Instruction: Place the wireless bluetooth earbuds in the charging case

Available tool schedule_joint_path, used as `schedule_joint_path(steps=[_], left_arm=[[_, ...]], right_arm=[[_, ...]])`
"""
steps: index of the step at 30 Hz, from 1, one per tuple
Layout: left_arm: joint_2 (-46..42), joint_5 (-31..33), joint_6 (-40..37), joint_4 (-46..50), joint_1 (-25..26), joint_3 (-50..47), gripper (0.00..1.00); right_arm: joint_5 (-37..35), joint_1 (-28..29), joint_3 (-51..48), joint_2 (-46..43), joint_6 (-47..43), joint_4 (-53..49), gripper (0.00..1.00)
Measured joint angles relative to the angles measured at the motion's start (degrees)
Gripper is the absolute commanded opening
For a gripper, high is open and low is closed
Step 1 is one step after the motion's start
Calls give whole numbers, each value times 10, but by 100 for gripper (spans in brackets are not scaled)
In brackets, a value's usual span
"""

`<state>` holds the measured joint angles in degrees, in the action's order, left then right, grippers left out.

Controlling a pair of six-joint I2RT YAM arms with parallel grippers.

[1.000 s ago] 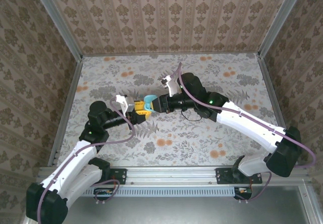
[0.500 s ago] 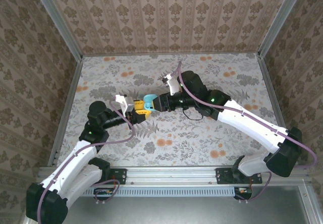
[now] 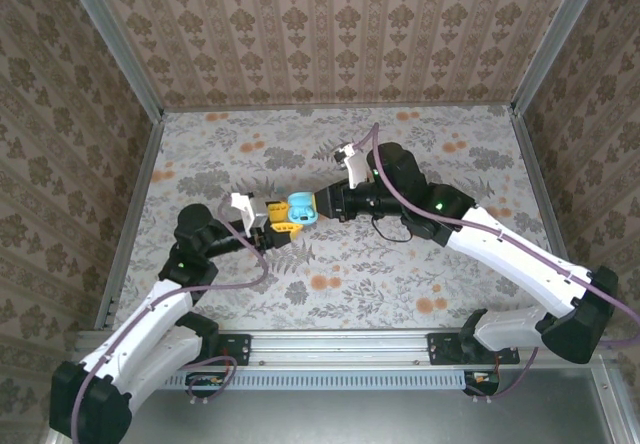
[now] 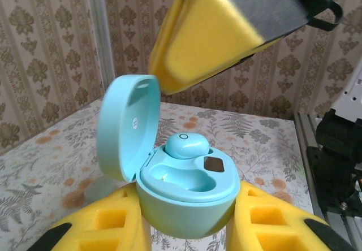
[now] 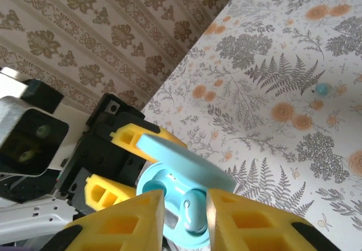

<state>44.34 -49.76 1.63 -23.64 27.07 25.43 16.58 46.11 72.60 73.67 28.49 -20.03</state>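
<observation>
My left gripper [image 4: 189, 224] is shut on the pale blue charging case [image 4: 186, 191], held well above the table with its lid [image 4: 125, 125] open. One matching earbud [image 4: 186, 145] sits in the case's far slot; the near slot [image 4: 180, 178] is empty. The right gripper [image 5: 185, 217] hovers over the case [image 5: 169, 189], its yellow fingers [image 4: 215, 33] clear of it and slightly apart, holding nothing. Through that gap I see the seated earbud [image 5: 194, 208]. From above, the case [image 3: 298, 207] lies between the left gripper [image 3: 283, 222] and the right gripper [image 3: 322, 204].
The floral tabletop [image 3: 400, 264] is walled with patterned panels and metal rails [image 3: 130, 214]. A tiny pale blue item [image 5: 321, 89] lies on the table beyond the case, too small to identify. Both arms meet at mid-table.
The right gripper has drawn back up and to the right, off the case. The left gripper still holds the case, shifted slightly right.
</observation>
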Motion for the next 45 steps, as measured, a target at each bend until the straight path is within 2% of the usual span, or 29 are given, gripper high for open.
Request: schedule_joint_path(steps=[10,20,37,45], left_arm=[[-1,5,-25,11,0,-10,25],[-4,23,-62,9,15,-11,24],[3,38,-66,13,15,-10,24],[7,72,-51,50,2,-9,23]], right_arm=[[-38,20,8,11,-33,-33,20],[-51,22,2,-3,-46,-34,32],[-46,19,-23,-14,-45,-29,28],[-51,-24,-23,-14,-17,-29,27]])
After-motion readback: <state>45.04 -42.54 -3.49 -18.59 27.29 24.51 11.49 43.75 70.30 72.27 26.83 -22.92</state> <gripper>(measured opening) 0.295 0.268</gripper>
